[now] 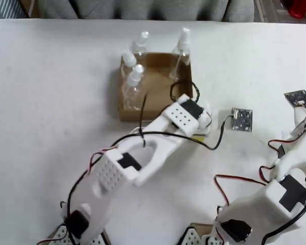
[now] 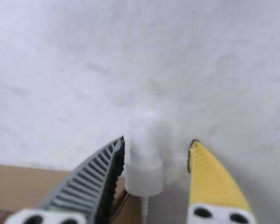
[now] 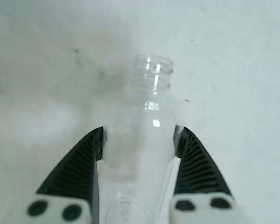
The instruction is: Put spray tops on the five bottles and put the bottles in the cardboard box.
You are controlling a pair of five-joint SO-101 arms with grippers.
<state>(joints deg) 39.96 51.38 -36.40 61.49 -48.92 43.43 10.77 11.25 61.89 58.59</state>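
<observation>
A white spray top [image 2: 143, 163] sits between the grey and yellow fingers of my left gripper [image 2: 156, 140], which is open: the grey finger is against it and the yellow one stands slightly off. This gripper [image 1: 200, 127] is over the table just off the front right corner of the cardboard box [image 1: 143, 113]. My right gripper [image 3: 140, 133] is shut on a clear bottle [image 3: 147, 107] with a bare threaded neck, above the white table. Several bottles with spray tops [image 1: 134, 76] stand in the box.
The box's brown edge [image 2: 18, 182] lies close beside the grey finger. Two small circuit boards on cables [image 1: 241, 119] hang over the table right of the box. The right arm's body [image 1: 275, 199] fills the near right corner.
</observation>
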